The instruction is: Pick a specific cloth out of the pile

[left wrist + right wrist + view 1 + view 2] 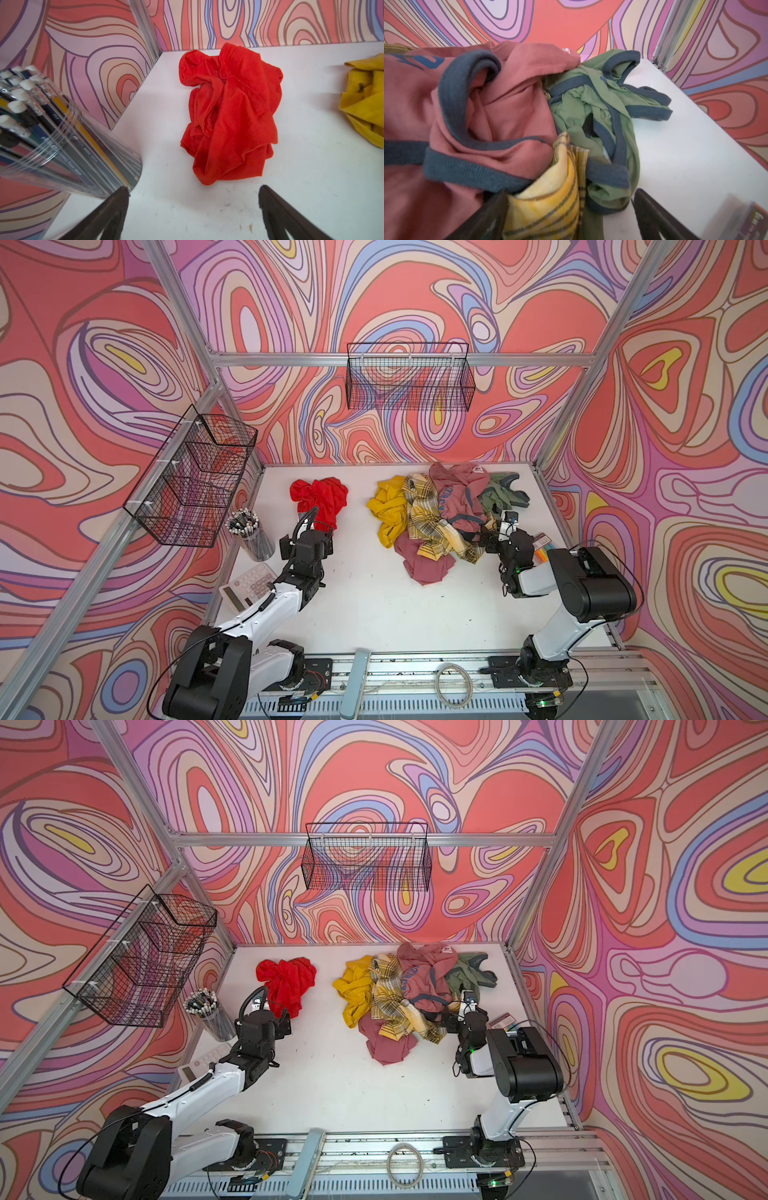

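Fingers (108, 212) of the left hand (193, 188) stand spread wide with nothing between them, just short of the red cloth (228, 116). It lies crumpled alone on the white counter (311, 166), well apart from the pile (440, 514). The right hand (569, 194) gapes equally wide at the pile's edge, a yellow plaid fold (550, 207) lying unclamped between its fingers.
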